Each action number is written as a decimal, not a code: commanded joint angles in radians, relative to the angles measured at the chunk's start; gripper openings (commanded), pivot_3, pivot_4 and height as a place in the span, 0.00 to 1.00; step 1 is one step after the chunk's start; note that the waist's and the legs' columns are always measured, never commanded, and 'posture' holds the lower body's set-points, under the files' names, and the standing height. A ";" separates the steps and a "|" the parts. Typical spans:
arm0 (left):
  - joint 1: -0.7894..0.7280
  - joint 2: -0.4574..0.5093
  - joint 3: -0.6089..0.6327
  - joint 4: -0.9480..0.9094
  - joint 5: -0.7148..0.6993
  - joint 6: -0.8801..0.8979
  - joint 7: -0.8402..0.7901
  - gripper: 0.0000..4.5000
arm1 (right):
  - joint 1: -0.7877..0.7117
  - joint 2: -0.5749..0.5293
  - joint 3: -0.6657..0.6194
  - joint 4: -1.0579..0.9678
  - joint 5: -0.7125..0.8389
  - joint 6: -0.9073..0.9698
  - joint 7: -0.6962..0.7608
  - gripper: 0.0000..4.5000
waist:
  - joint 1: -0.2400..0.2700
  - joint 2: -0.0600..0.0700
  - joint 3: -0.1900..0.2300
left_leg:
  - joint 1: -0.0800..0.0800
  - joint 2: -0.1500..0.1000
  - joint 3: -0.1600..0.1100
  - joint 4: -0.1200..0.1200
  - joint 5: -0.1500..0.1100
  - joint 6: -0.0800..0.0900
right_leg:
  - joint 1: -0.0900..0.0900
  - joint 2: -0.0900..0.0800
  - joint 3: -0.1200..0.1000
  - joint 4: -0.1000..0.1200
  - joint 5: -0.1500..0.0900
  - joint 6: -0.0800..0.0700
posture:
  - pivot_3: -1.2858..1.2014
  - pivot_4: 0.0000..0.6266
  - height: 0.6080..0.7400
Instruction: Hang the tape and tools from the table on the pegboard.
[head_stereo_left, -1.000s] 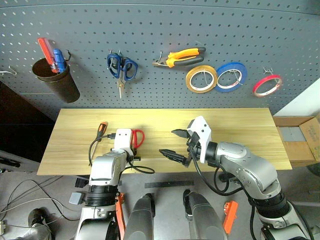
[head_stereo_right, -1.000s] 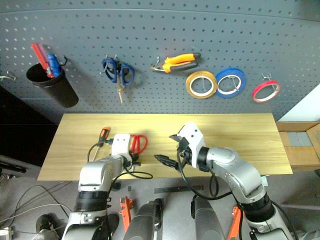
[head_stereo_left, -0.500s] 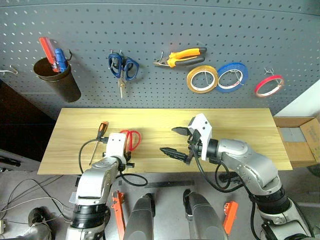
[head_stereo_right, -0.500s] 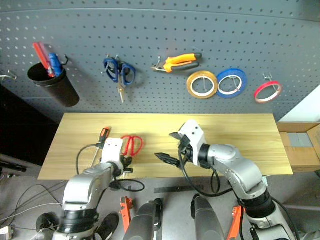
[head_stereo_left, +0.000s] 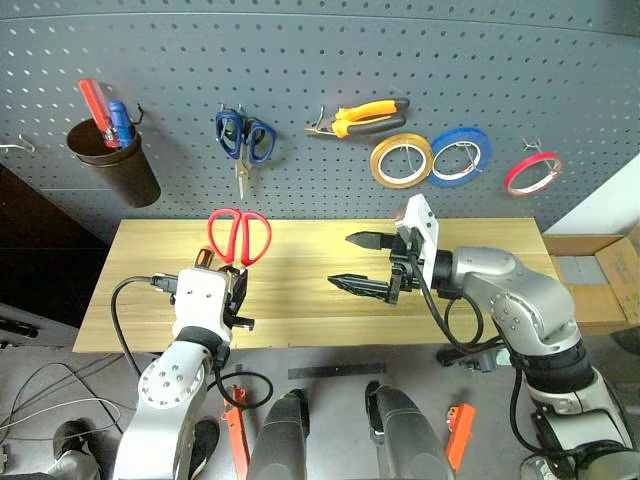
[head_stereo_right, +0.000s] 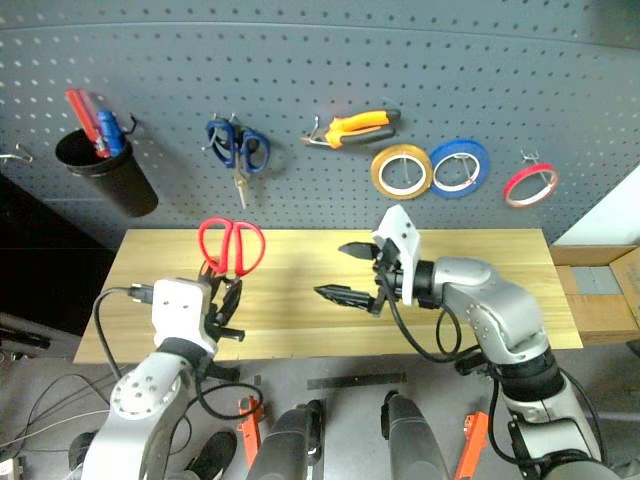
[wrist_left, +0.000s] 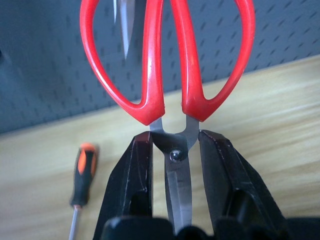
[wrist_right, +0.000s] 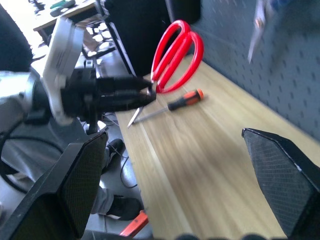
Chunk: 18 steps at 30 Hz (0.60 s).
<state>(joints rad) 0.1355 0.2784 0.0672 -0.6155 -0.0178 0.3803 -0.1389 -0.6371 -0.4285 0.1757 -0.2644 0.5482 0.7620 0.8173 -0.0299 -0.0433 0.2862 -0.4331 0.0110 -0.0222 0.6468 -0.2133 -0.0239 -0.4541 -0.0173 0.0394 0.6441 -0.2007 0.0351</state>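
With the left tool (wrist_left: 175, 150) clamped on the red-handled scissors (head_stereo_left: 238, 235) above the worktop (head_stereo_left: 480, 250) and the right tool (head_stereo_left: 362, 262) wide open and empty, the next move likely calls for threading a handle loop onto a free pegboard (head_stereo_left: 300, 100) hook.

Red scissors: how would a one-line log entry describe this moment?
left gripper: shut on red scissors, lifted off table | right gripper: open, empty | screwdriver: on table

Red-handled scissors (wrist_left: 167, 75): glossy, smooth red plastic loops on bare, bright metal blades joined by a metal pivot rivet. Left end effector (wrist_left: 175, 165): matt black fingers (wrist_left: 135, 170), finely textured. Right end effector (head_stereo_left: 368, 262): black fingers with a fine cross-hatched pad surface, on a white plastic housing. Table (head_stereo_left: 300, 235): light yellowish wood with visible grain, satin finish. Screwdriver (wrist_left: 82, 175): orange-and-black handle, slim metal shaft. Pegboard (head_stereo_left: 300, 60): matt dark grey perforated panel.
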 joint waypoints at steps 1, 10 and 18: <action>-0.084 -0.010 0.011 0.004 0.037 -0.122 0.034 0.22 | -0.053 0.021 -0.043 0.048 0.013 -0.068 0.038 1.00 | 0.005 -0.001 -0.018 | 0.000 0.000 -0.001 0.000 0.000 0.000 | 0.001 0.000 -0.001 0.000 0.000 0.000 | 0.52 0.21 1.00; -0.281 -0.009 0.058 0.160 0.035 -0.196 0.052 0.22 | -0.122 0.120 -0.111 0.198 -0.010 -0.210 -0.003 1.00 | 0.002 -0.005 -0.098 | 0.003 -0.001 0.003 0.001 0.001 0.000 | 0.005 0.001 0.001 -0.002 0.004 0.000 | 0.52 0.08 1.00; -0.421 -0.024 0.054 0.326 -0.022 -0.183 0.013 0.22 | -0.151 0.144 -0.125 0.203 -0.021 -0.239 -0.043 1.00 | -0.002 -0.004 -0.147 | 0.018 -0.002 0.005 0.000 0.001 0.000 | 0.018 0.006 0.002 -0.001 0.003 0.002 | 0.51 0.04 1.00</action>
<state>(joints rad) -0.2372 0.2653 0.1178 -0.3045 -0.0172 0.2137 -0.1205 -0.7657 -0.2896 0.0750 -0.0342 0.5235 0.5427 0.7812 -0.0317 -0.0477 0.1396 -0.4145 0.0096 -0.0170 0.6475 -0.2125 -0.0240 -0.4358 -0.0107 0.0422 0.6431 -0.1979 0.0370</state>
